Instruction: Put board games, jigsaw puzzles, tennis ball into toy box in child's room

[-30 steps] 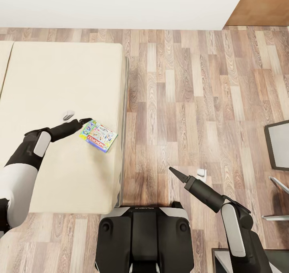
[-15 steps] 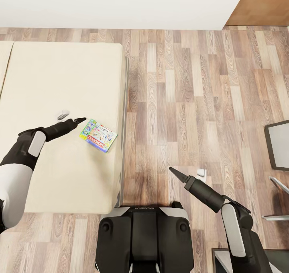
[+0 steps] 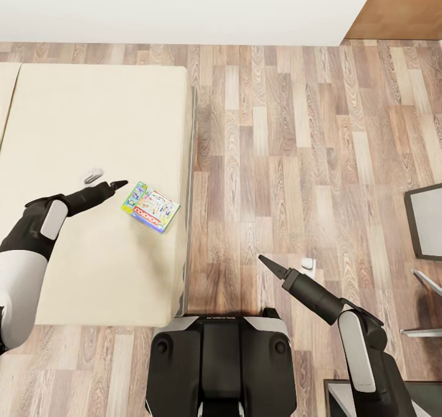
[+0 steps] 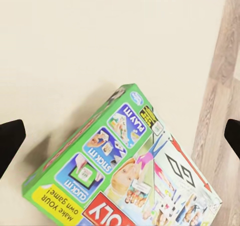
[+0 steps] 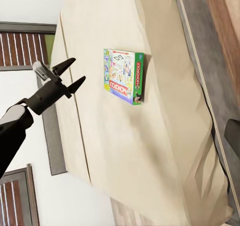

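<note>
**Left claw open beside board game on bed**

The wood-plank floor [image 3: 294,159] was seen across most of the head view, with a white wall [image 3: 172,5] beyond it. The bed [image 3: 92,128], covered in plain cream-beige, was placed at the left of that view. The robot's dark base [image 3: 221,368] was seen at the bottom edge, standing just off the bed's corner.

One board game [image 3: 150,207], a green-edged box with a red-lettered printed cover, was laid flat on the bed near its floor-side edge; it was also caught close up in the left wrist view [image 4: 125,171] and from the side in the right wrist view [image 5: 124,76].

The left gripper [image 3: 120,185] was held over the bed just beside the game's far left corner, not touching it. In the right wrist view the left gripper [image 5: 74,72] was shown with fingers spread apart and nothing between them.

The right gripper [image 3: 265,261] was held over the floor, well apart from the bed; it was open.
</note>
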Tool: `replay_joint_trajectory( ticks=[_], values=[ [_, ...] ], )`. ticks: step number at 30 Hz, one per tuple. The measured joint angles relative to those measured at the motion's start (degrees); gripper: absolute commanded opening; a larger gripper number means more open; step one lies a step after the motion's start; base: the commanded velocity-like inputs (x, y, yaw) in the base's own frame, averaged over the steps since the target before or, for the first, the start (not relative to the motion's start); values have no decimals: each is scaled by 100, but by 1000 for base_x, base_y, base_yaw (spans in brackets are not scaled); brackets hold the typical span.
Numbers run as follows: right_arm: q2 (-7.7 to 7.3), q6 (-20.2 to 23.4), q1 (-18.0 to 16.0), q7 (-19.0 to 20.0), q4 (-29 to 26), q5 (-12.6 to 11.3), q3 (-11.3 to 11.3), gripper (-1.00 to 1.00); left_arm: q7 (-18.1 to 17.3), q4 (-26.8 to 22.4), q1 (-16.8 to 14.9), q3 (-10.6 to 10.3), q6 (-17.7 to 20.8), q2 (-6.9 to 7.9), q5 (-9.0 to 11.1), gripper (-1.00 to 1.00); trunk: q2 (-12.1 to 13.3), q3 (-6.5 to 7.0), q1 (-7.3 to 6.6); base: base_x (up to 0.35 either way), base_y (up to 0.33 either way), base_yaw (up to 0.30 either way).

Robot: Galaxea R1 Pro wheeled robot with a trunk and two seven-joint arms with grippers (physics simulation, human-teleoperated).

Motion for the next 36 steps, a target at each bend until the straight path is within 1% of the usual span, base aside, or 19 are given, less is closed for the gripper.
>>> replay_joint_trajectory(
  ticks=[8,10,13,14,18,22,30,32,36],
  values=[
    [0,0,0,-1,0,3,0,100,61,42,0,0,-15,-17,-10,100,0,0,0,0,0,0],
    [0,-1,1,-1,0,4,0,100,142,53,0,-10,-24,-27,-11,100,0,0,0,0,0,0],
    [0,0,1,-3,0,4,4,100,380,83,0,-21,-108,-39,-9,100,0,0,0,0,0,0],
    [0,0,0,-2,0,3,6,100,504,133,0,-26,-180,-42,-5,100,0,0,0,0,0,0],
    [0,-1,0,-7,0,5,8,100,673,343,0,-36,-310,-46,-8,100,0,0,0,0,0,0],
    [0,-1,1,-9,0,6,7,100,735,463,0,-42,-362,-50,-13,100,0,0,0,0,0,0],
    [0,-1,0,-10,0,6,8,100,772,522,0,-50,-391,-62,-17,100,0,0,0,0,0,0],
    [0,-1,0,-11,0,7,8,100,769,528,0,-55,-391,-93,-21,100,0,0,0,0,0,0],
    [0,-3,0,-16,0,7,9,100,760,532,0,-64,-387,-216,-28,100,0,0,0,0,0,0]
  ],
)
